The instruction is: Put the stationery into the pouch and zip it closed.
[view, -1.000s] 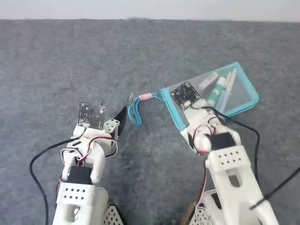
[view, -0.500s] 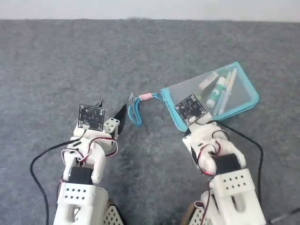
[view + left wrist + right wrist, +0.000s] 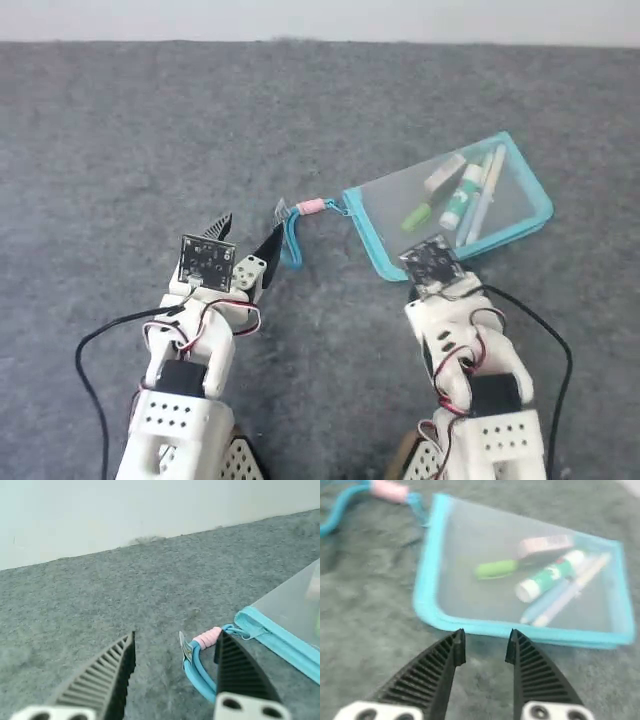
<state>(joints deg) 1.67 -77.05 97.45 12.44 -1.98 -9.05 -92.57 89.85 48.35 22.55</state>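
- While the grey mat (image 3: 120, 120) covers the whole table, its nap would likely drag on anything pulled across it, so any pull should be slow.
- Pouch (image 3: 385, 205): clear with a blue border, it lies flat right of centre in the high view. Its slider seems to sit at the left corner, so the zip looks shut or nearly so.
- Left gripper (image 3: 250, 228): lower left of centre, jaws spread wide and empty, one tip just beside the strap.
- Right gripper (image 3: 485, 647): near the pouch's lower edge, jaws parted a little, holding nothing. Pinning that edge would steady a last pull.
- Blue loop strap (image 3: 192, 665): trails left from the slider.
- Glue stick (image 3: 550, 576) and green marker (image 3: 495, 569): both inside the pouch.
- Pink tab (image 3: 207, 637): probably the best grip point, pulled along the zip line away from the pouch.
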